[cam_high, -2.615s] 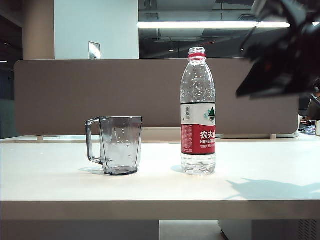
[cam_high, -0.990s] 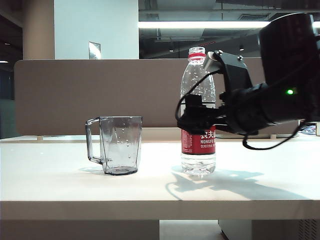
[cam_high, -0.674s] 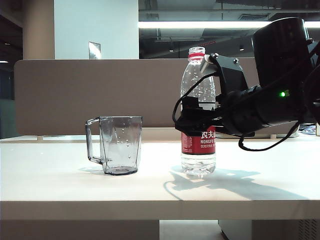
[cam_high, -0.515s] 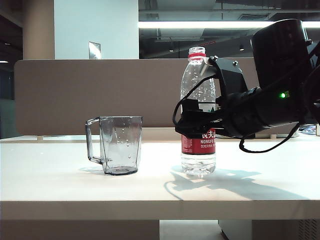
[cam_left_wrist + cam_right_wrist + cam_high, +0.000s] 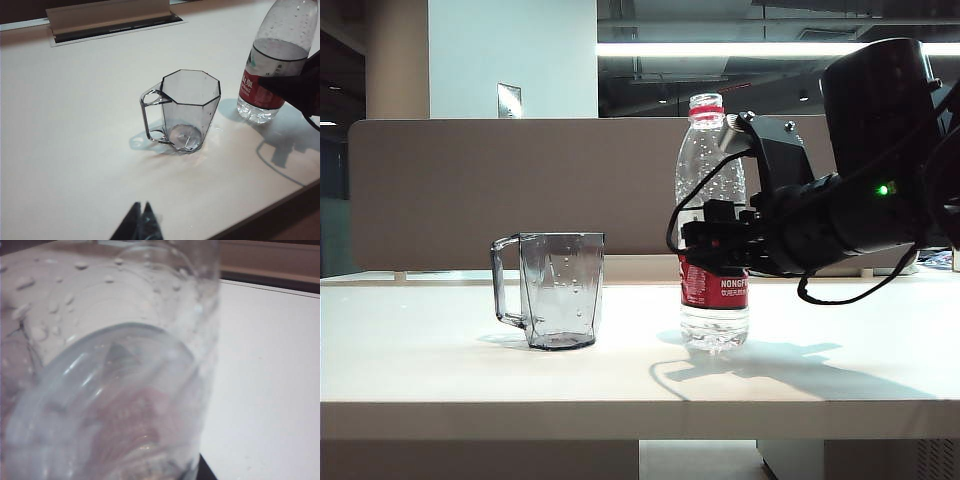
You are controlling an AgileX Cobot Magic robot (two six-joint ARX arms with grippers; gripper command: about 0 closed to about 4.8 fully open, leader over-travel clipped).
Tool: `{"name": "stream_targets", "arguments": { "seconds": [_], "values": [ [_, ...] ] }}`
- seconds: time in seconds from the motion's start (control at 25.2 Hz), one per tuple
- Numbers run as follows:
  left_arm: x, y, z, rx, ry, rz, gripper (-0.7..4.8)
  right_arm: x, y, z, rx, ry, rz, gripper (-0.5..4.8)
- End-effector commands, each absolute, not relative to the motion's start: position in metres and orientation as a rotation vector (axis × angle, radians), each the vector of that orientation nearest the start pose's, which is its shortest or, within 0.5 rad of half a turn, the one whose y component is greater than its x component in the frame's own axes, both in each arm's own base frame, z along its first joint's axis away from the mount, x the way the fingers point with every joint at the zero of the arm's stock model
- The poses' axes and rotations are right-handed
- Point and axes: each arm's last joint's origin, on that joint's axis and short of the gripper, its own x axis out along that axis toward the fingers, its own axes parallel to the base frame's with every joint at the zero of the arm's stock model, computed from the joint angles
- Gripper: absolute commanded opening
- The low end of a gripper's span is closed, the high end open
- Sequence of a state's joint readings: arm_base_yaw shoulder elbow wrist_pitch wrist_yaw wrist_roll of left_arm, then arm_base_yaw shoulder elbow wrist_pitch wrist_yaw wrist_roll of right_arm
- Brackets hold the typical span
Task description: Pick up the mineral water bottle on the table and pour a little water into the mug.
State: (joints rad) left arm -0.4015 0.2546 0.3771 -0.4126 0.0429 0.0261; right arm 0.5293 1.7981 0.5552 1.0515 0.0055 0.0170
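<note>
1. We see the right gripper (image 5: pixel 718 240) has closed onto the mineral water bottle (image 5: pixel 712 180) at its label; the bottle now leans slightly toward the mug (image 5: pixel 558 290), base on the table (image 5: pixel 440 370). Grasp looks secured, lift next.
2. Right arm reaches in level from the right side.
3. Left gripper (image 5: pixel 140 226) hangs back above the table's front edge, fingertips together, holding nothing.

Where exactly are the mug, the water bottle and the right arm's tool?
mug (image 5: pixel 561 290), exterior view, middle of its faceted wall.
water bottle (image 5: pixel 709 170), exterior view, clear upper body above the label.
right tool (image 5: pixel 717 240), exterior view, at its tips, around the bottle's label.
</note>
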Motion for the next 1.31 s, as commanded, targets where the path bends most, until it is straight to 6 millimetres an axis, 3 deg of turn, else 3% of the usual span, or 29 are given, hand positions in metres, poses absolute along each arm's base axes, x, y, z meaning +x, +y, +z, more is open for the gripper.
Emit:
{"name": "stream_targets", "arguments": {
  "seconds": [0.04,0.32,0.44,0.63,0.79,0.99,1.31],
  "values": [
    [0.085,-0.037,0.234,0.075,0.269,-0.447,-0.05,0.269,0.157,0.135,-0.123,0.129,0.531,2.09],
    [0.085,-0.037,0.234,0.075,0.269,-0.447,-0.05,0.272,0.159,0.151,-0.260,0.187,0.548,2.11],
    [0.085,-0.037,0.234,0.075,0.269,-0.447,-0.05,0.286,0.167,0.180,-0.429,0.208,0.567,2.11],
    [0.085,-0.037,0.234,0.075,0.269,-0.447,-0.05,0.305,0.175,0.211,-0.639,0.298,0.524,2.12],
    [0.085,-0.037,0.234,0.075,0.269,-0.447,-0.05,0.317,0.177,0.244,-0.986,0.333,0.455,2.12],
    [0.085,-0.037,0.234,0.075,0.269,-0.447,-0.05,0.320,0.175,0.251,-1.274,0.322,0.390,2.30],
    [0.085,-0.037,0.234,0.075,0.269,-0.447,-0.05,0.318,0.181,0.253,-1.452,0.270,0.412,2.30]
  ]
}}
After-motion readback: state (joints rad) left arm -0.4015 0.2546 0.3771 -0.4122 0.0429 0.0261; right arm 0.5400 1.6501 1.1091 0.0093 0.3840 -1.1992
